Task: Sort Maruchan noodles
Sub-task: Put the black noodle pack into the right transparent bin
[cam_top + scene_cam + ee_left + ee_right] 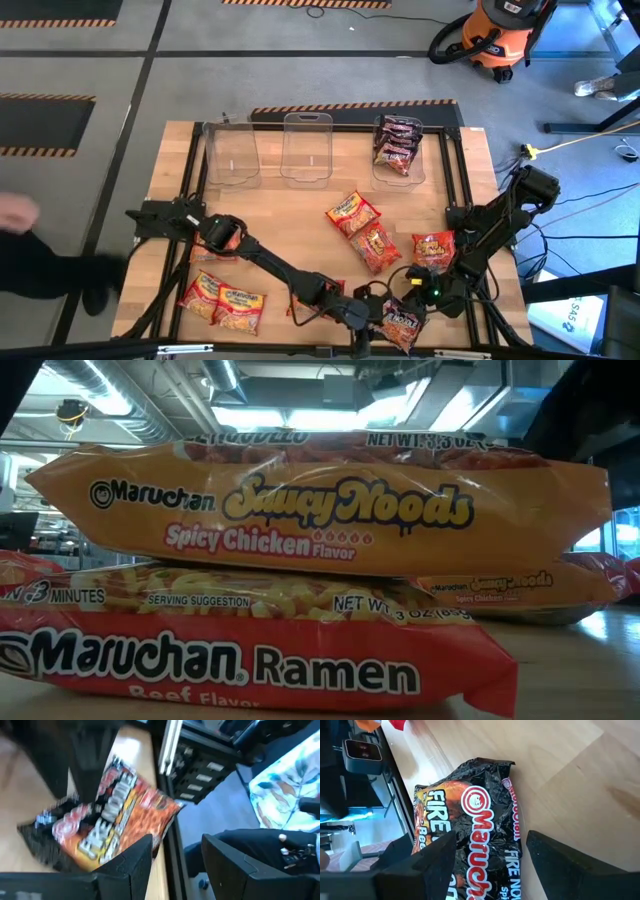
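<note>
around the two red-and-orange packets (pixel 362 228) lying flat mid-worktop: dark packets (pixel 396 143) piled in the bin beyond, an orange packet (pixel 434 248) beside, a black fire packet (pixel 402 322) nearer, orange-yellow packets (pixel 222 301) far left.

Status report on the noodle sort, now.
Both pincers, left and right, open over the black Fire packet at the near edge, nothing held. Right bin holds black packets. Nothing blocking.

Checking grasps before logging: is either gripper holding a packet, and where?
Neither visibly: both grippers stand open over the black Fire packet.
</note>
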Robot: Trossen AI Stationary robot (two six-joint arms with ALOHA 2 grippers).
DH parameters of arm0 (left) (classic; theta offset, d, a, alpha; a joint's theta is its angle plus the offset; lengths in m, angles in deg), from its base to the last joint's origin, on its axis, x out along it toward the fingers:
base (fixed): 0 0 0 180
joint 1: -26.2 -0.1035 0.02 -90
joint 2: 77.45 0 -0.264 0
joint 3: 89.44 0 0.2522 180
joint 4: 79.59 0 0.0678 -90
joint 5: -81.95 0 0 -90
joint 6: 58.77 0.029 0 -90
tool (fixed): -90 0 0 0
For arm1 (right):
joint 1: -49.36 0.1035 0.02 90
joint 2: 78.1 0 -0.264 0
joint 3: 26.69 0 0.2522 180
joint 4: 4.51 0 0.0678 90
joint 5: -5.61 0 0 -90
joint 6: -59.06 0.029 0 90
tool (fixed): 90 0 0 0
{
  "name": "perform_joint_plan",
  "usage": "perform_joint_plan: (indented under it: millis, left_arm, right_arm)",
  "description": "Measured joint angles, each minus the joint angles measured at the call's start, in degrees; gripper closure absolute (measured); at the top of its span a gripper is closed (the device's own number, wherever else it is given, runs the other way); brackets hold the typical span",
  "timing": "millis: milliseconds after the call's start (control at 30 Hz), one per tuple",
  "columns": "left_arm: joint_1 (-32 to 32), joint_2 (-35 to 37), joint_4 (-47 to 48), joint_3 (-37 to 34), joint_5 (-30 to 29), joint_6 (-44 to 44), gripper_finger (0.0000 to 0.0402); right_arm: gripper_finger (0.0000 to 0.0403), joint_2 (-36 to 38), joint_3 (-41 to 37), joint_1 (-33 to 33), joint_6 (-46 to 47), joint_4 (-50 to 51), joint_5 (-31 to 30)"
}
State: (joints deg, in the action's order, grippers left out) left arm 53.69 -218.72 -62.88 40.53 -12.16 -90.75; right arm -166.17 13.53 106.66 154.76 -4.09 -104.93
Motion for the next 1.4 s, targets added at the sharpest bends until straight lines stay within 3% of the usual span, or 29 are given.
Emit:
perform_joint_plan:
  millis: [333, 533, 900, 1100, 1400]
  left_arm:
    - [-1.23, -9.52, -5.77, 2.06, -0.04, -8.12, 0.0237]
    - [-2.4, -9.69, -5.52, 2.23, -0.86, -8.04, 0.0237]
    - [-2.72, -9.64, -5.33, 2.1, -4.12, -8.06, 0.0237]
    - [-2.77, -9.66, -5.45, 2.07, -4.9, -6.72, 0.0237]
    - [-2.78, -9.68, -6.46, 1.99, -6.95, -4.6, 0.0237]
  right_arm:
    - [0.0155, 0.0, 0.0, 0.03, -0.2, 0.19, -1.2]
    - [0.0155, 0.0, 0.0, 0.03, -0.3, 0.15, -0.63]
    - [0.0155, 0.14, 0.0, -0.11, -0.53, -1.08, 6.82]
    - [0.0155, -0.15, -0.11, 0.09, -2.26, -6.17, 6.51]
    - [0.0155, -0.18, -0.11, 0.11, -2.36, -6.85, 0.55]
